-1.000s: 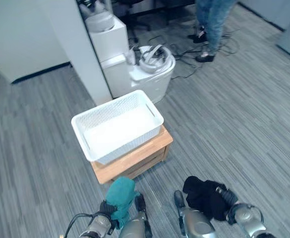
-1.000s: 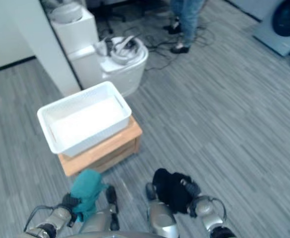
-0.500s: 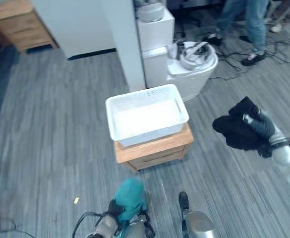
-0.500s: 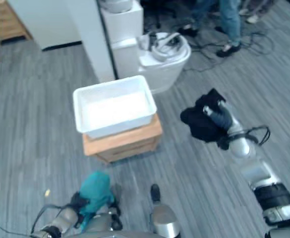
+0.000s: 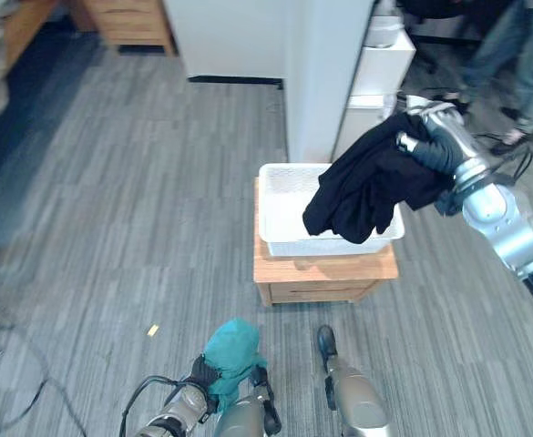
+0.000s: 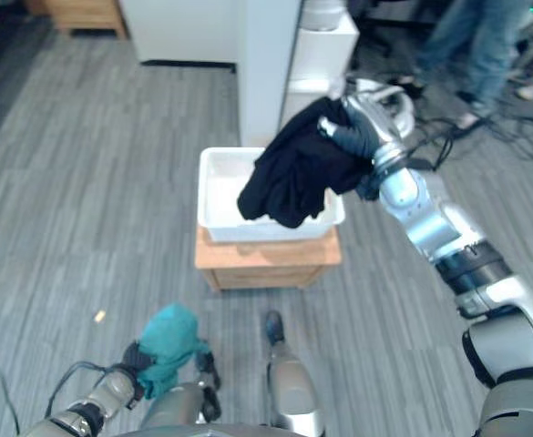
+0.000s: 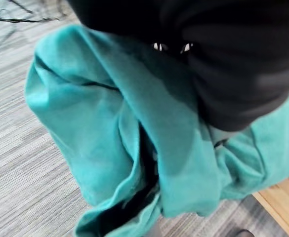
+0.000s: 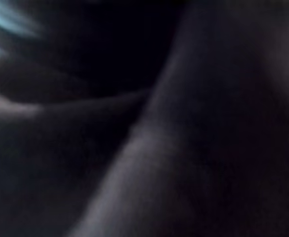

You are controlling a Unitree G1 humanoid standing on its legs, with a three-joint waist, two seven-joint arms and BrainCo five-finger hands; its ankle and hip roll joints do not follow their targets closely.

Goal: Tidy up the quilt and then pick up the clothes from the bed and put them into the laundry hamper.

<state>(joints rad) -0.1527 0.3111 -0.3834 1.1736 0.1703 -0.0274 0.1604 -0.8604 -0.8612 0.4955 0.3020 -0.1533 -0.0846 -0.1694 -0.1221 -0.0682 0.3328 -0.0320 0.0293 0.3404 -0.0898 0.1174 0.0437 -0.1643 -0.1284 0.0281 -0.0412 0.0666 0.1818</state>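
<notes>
Left eye view: a white laundry hamper was seen standing on a low wooden stand on grey striped flooring, just in front of a white pillar. The right hand was raised over the far right part of the hamper, and its fingers were curled round a black garment, which was gripped at its upper edge. The garment hung down in folds from that grip, and its lower end was draped in front of the hamper's right half and near rim; whether it touched the rim could not be told. In the right wrist view, dark cloth was pressed close against the camera.

The left hand was held low, near the bottom of the view and well apart from the hamper. A bunched teal garment was clutched in it, the cloth bulging above the dark cover. In the left wrist view, the teal garment was seen hanging in thick folds beside the hand's dark cover, with the flooring below it and a corner of the wooden stand at the edge.

Behind the pillar, stacked white boxes were seen. A person's legs in blue jeans stood at the far right, and a wooden cabinet stood at the far left.
</notes>
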